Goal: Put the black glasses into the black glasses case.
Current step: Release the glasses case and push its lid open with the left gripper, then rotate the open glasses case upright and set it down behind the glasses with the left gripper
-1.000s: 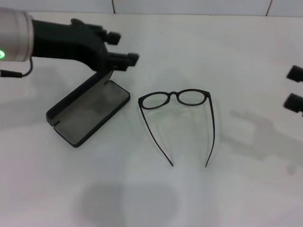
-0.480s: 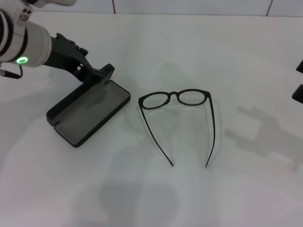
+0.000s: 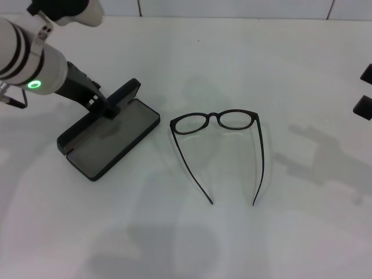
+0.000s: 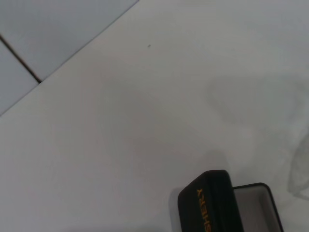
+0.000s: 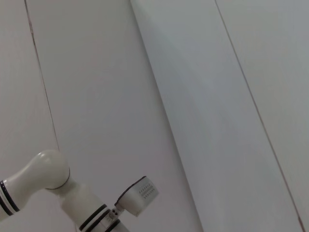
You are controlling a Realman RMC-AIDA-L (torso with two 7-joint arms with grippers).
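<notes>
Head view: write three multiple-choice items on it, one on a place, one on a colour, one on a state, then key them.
1. Where do the thin black-framed glasses lie on the white table?
A. inside the case
B. on the table, to the right of the case
C. in the right gripper

2. What colour is the lining of the flat hard black glasses case?
A. grey
B. red
C. yellow

3. How is the case?
A. shut flat
B. open, lid raised
C. upside down

Key: 1 B, the glasses rest on bare table, apart from the case. 2 A, the tray shows grey inside. 3 B, the lid stands up at the far edge, with the left gripper at it; the right gripper sits at the right edge.
</notes>
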